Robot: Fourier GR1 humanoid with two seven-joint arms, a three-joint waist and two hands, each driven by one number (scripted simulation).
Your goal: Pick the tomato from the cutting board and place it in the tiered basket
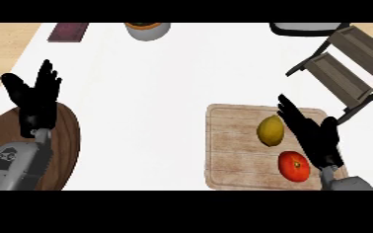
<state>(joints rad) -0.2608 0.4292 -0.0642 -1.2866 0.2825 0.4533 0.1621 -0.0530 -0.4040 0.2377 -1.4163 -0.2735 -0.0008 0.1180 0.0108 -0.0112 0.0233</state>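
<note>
Tomato (293, 166) sat near the 4 o'clock corner of the board (233, 153), with the lemon (271, 130) just beside it at 11 o'clock. At the tomato's 1 o'clock the right robot hand (313, 133) hovered, fingers spread straight, holding nothing. At 9 o'clock on the tabletop (182, 94) the left robot hand (36, 98) rested, fingers spread. Basket (342, 64) stood at 1 o'clock from the board. Risk: the fingers lay close to the lemon, so closing could nudge it or roll the tomato off the board.
</note>
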